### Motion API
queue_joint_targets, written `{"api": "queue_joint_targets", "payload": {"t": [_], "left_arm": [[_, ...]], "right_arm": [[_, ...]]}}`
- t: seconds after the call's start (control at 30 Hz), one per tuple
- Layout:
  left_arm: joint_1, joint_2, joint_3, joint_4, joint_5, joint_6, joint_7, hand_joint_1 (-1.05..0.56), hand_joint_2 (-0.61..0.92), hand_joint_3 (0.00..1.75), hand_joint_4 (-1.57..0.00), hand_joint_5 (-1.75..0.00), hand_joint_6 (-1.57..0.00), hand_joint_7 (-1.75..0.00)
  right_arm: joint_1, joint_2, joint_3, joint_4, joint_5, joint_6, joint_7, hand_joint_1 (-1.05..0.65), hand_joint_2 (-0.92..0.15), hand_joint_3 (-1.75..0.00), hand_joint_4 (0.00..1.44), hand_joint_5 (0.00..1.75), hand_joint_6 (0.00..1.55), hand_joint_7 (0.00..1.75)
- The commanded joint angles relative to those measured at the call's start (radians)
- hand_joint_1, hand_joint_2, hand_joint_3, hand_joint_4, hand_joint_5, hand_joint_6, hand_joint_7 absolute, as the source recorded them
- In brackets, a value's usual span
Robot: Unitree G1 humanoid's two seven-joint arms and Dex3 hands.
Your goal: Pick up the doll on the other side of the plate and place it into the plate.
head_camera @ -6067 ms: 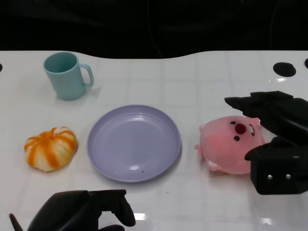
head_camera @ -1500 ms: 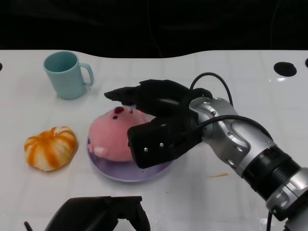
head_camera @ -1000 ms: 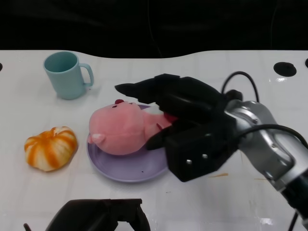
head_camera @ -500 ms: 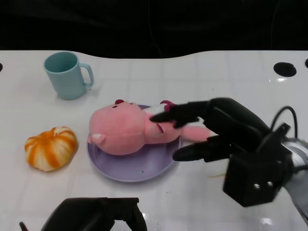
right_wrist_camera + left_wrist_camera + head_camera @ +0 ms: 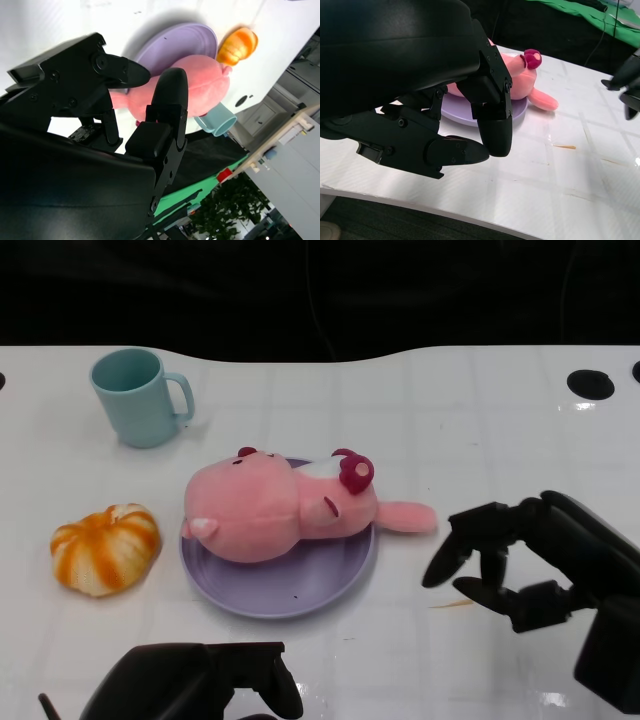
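Note:
The pink pig doll (image 5: 275,510) lies on its side in the lilac plate (image 5: 270,585), one leg sticking out over the plate's right rim. The doll (image 5: 520,80) and plate (image 5: 460,111) also show in the left wrist view, and the doll (image 5: 195,92) on the plate (image 5: 175,42) in the right wrist view. My right hand (image 5: 530,560) hovers to the right of the plate, fingers apart and holding nothing, clear of the doll. My left hand (image 5: 195,695) sits low at the table's near edge with its fingers curled and nothing in them.
A teal mug (image 5: 140,395) stands at the back left. An orange-and-white pumpkin toy (image 5: 105,547) lies left of the plate. Black holes (image 5: 590,383) mark the table's far right. The dark table edge runs along the back.
The right hand carried the doll from the plate's right side onto the plate, let go, and drew back to the right. The doll has tipped onto its side.

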Motion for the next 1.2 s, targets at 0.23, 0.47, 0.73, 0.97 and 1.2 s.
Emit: {"api": "queue_joint_targets", "payload": {"t": [0.23,0.47,0.73,0.97,1.2], "left_arm": [[-0.013,0.018,0.007,0.011,-0.009,0.005,-0.008,-0.29,0.92,0.36,-0.66,-1.57,-0.72,-0.96],[-0.011,0.027,0.022,0.022,-0.033,-0.005,0.000,-0.30,0.92,0.36,-0.66,-1.57,-0.73,-0.97],[-0.010,0.045,0.041,0.033,-0.054,-0.011,-0.001,-0.29,0.92,0.37,-0.65,-1.56,-0.72,-0.95],[-0.007,0.051,0.056,0.048,-0.064,-0.027,0.007,-0.30,0.92,0.37,-0.64,-1.56,-0.72,-0.95],[-0.007,0.054,0.064,0.053,-0.075,-0.036,0.011,-0.30,0.92,0.40,-0.59,-1.67,-0.65,-1.09]], "right_arm": [[0.109,-0.150,-0.076,-0.173,0.066,0.119,0.142,0.05,-0.36,-1.39,0.89,1.68,0.86,1.30],[0.155,-0.138,-0.080,-0.179,0.056,0.122,0.120,0.01,-0.38,-1.33,0.91,1.75,0.77,1.54],[0.134,-0.096,-0.062,-0.072,0.048,0.042,0.072,-0.01,-0.35,-1.36,0.88,1.75,0.75,1.56],[0.124,-0.084,-0.040,-0.034,0.027,0.026,0.057,-0.01,-0.34,-1.39,0.87,1.75,0.75,1.53],[0.124,-0.080,-0.021,-0.050,-0.017,0.042,0.046,-0.04,-0.33,-1.38,0.89,1.75,0.76,1.55]]}}
